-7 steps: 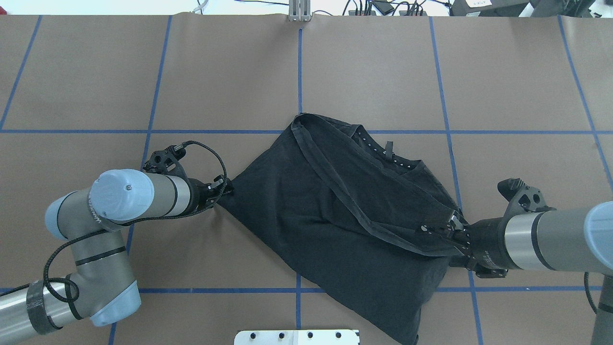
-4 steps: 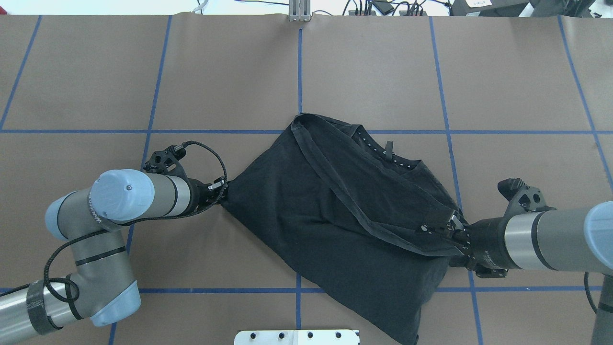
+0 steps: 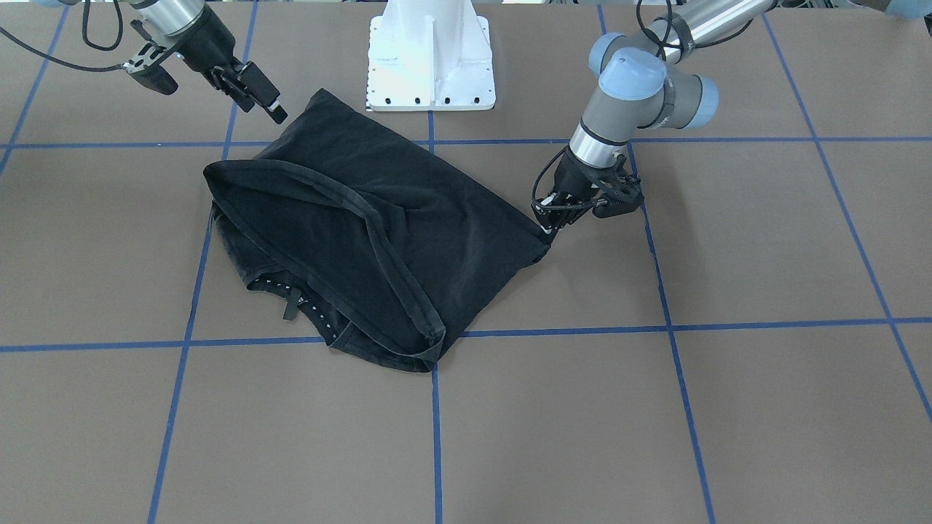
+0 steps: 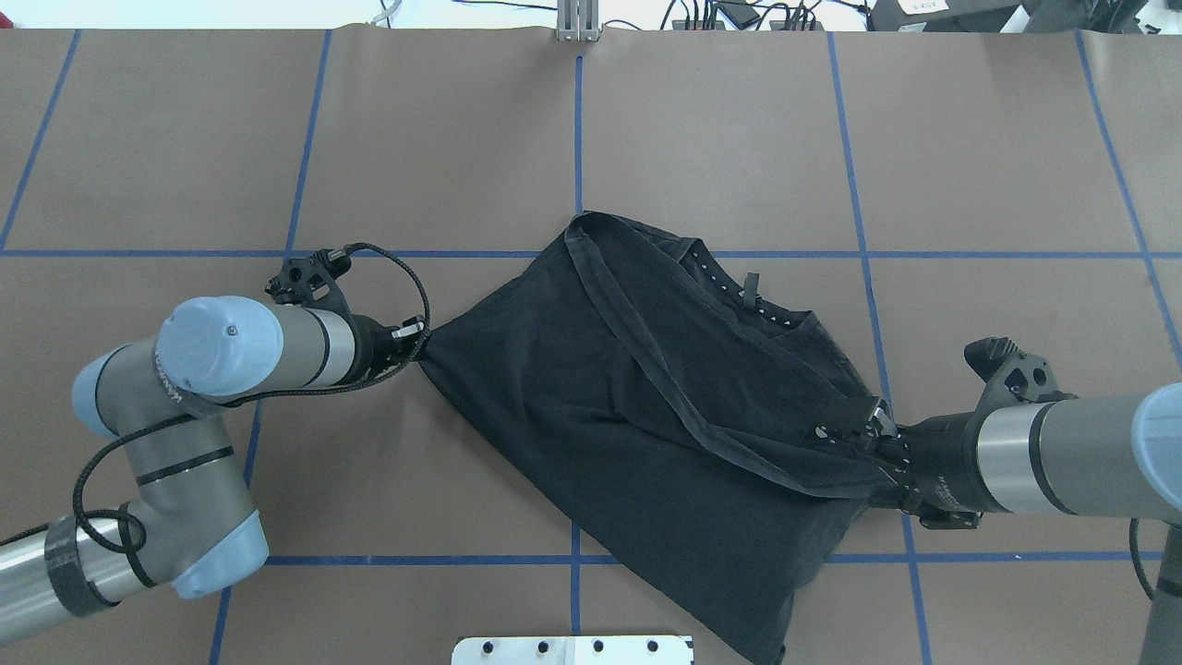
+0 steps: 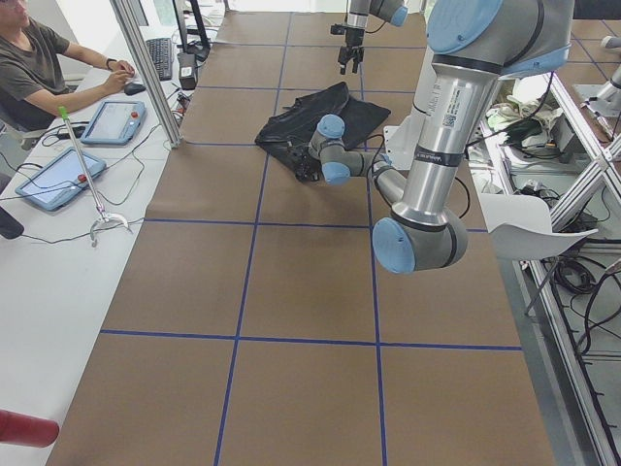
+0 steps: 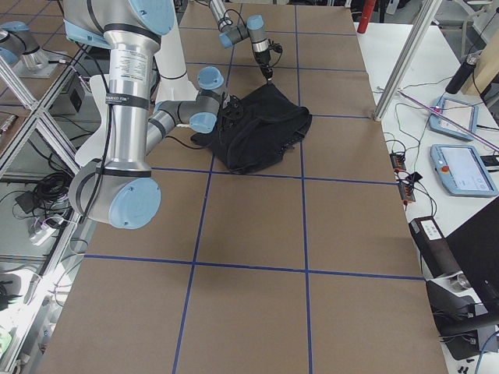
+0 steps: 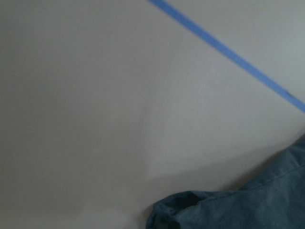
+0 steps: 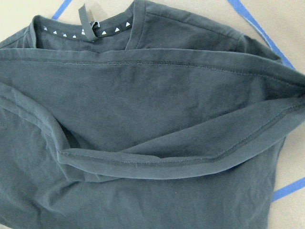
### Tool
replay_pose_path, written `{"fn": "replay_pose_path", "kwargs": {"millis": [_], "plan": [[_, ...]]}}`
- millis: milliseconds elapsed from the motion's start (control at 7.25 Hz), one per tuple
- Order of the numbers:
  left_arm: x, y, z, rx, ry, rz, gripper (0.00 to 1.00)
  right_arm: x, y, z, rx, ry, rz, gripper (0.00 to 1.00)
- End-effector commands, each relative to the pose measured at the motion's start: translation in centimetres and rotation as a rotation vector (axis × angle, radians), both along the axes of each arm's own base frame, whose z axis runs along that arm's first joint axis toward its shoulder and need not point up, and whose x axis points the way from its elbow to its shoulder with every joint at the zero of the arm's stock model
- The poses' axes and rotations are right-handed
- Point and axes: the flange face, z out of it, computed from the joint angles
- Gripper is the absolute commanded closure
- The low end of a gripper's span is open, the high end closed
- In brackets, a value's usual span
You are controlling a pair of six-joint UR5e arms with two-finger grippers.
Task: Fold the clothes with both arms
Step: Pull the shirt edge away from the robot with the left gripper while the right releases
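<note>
One T-shirt (image 4: 600, 416), left end effector (image 4: 423, 337) pinching corner, right end effector (image 4: 850, 427) open and empty

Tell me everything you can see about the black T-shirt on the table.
The black T-shirt is soft cloth, lying crumpled and partly folded on the brown table. Its hem band crosses diagonally on top; the neckband, dotted white inside, shows. The left gripper pinches one corner. The right gripper is not touching it.

Nothing reads clearly; the lettering on the left arm (image 4: 185, 443) is too small to make out.
</note>
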Motion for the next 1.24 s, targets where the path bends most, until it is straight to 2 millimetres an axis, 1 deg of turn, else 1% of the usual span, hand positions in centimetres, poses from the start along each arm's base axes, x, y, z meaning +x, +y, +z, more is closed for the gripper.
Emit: {"fn": "replay_pose_path", "kwargs": {"millis": [0,138,276,414,551,689,827,965,1103], "plan": [[-2.2,-12.1,-3.2,0.126,-0.065,-0.088,1.00,0.2,-0.5,-0.5,0.005,-0.010,0.013,0.00],[-0.9,-17.7,-6.0,0.131,-0.080,-0.124,1.00,0.3,-0.7,-0.5,0.005,-0.010,0.020,0.00],[0.9,-23.2,-8.0,0.133,-0.082,-0.158,1.00,0.5,-1.0,-0.5,0.005,-0.011,0.027,0.00],[2.9,-26.5,-8.0,0.133,-0.090,-0.170,1.00,0.2,-1.3,-0.8,0.003,-0.002,0.033,0.00],[3.4,-28.1,-9.5,0.139,-0.104,-0.194,1.00,-0.8,-1.8,-2.1,-0.004,0.015,0.036,0.00],[2.8,-28.7,-10.0,0.178,-0.123,-0.181,0.66,-1.6,-2.3,-3.2,-0.011,0.036,0.039,0.00],[0.6,-29.3,-11.6,0.243,-0.129,-0.152,0.26,-2.6,-2.9,-3.8,-0.010,0.069,0.042,0.00],[-0.7,-27.3,-11.1,0.241,-0.096,-0.106,0.24,-4.2,-3.6,-4.7,0.046,0.072,0.027,0.00],[-3.6,-24.0,-8.6,0.244,-0.068,-0.076,0.25,-6.4,-3.8,-4.2,0.093,0.117,-0.025,0.00]]}}
